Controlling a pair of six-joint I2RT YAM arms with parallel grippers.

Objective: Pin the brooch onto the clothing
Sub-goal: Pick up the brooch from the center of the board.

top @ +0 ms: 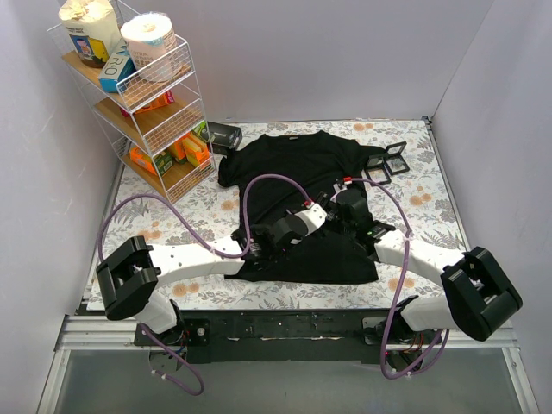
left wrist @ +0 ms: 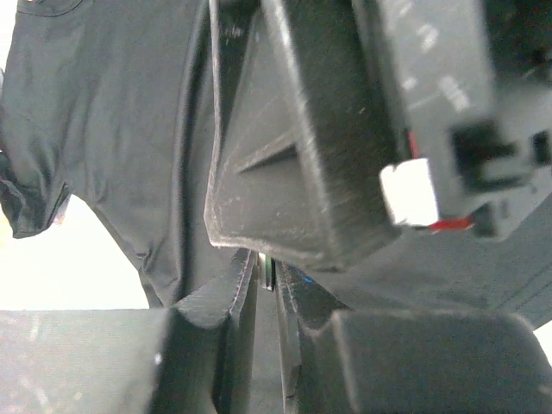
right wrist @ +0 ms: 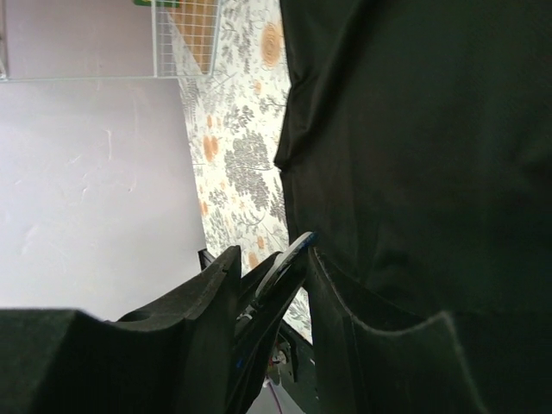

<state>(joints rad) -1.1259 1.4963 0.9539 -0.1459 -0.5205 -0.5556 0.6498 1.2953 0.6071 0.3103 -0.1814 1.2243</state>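
Black T-shirt point(top: 293, 164), brooch point(right wrist: 291, 254) in left gripper point(left wrist: 267, 269), rack point(top: 147, 103), frame boxes point(top: 385, 160) beside

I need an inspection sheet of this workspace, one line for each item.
Surface: table with a flowered cloth.
Job's things: black T-shirt spread out in the middle; brooch, a thin pale sliver between the left fingers.
Clutter: small black frame boxes on both sides of the T-shirt.
Grippers: left gripper seems shut on the brooch; right gripper open; both over the T-shirt.
Cables: purple cables loop over table and T-shirt.
Surroundings: wire shelf with goods, far left; plain walls.
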